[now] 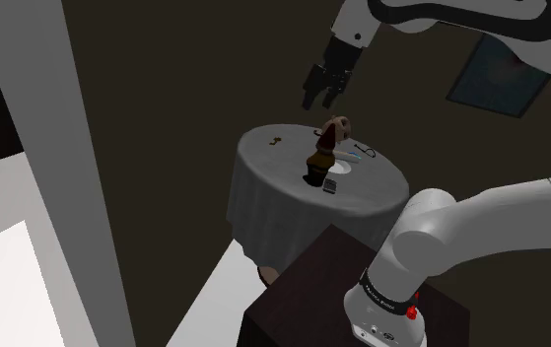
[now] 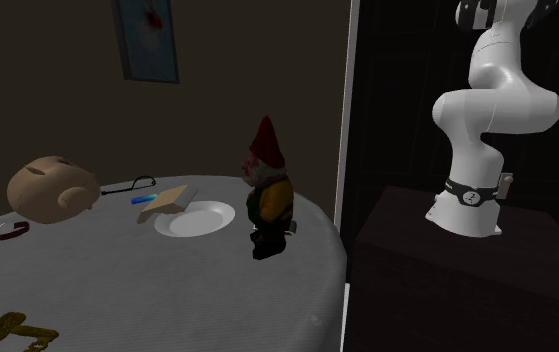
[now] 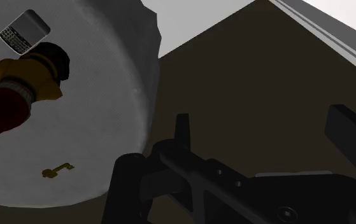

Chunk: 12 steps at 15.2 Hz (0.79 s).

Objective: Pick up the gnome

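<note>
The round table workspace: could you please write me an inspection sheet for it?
Surface: round table under a grey cloth.
Job's things: gnome, upright beside a white plate, not held.
Clutter: phone by the gnome's feet; gold key; tan rounded object; tan wedge; dark ring.
Grippers: gripper open, above the table, apart from the gnome.
Cables: thin black loop; cannot tell if it is a wire.
Surroundings: framed picture on a dark wall; dark stand.

No text or number can be read (the phone has keys too small to tell).
</note>
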Each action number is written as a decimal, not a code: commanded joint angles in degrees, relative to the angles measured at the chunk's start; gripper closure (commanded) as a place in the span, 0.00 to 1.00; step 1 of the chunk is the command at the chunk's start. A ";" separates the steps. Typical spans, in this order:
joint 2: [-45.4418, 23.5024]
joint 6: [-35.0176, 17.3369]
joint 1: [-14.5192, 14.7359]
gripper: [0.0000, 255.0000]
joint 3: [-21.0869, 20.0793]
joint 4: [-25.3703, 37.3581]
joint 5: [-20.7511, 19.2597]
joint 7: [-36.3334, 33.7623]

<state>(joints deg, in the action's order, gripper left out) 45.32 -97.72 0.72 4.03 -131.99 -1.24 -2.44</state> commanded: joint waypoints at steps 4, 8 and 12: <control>4.03 -6.69 -1.10 0.00 4.37 -5.89 -1.62 4.58; 7.68 -15.91 -2.52 0.00 11.12 -12.38 -3.67 11.07; 9.05 -25.49 -3.32 0.00 19.13 -17.08 -5.29 18.22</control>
<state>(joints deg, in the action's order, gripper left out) 54.05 -120.88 -2.45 21.11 -148.22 -6.18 13.80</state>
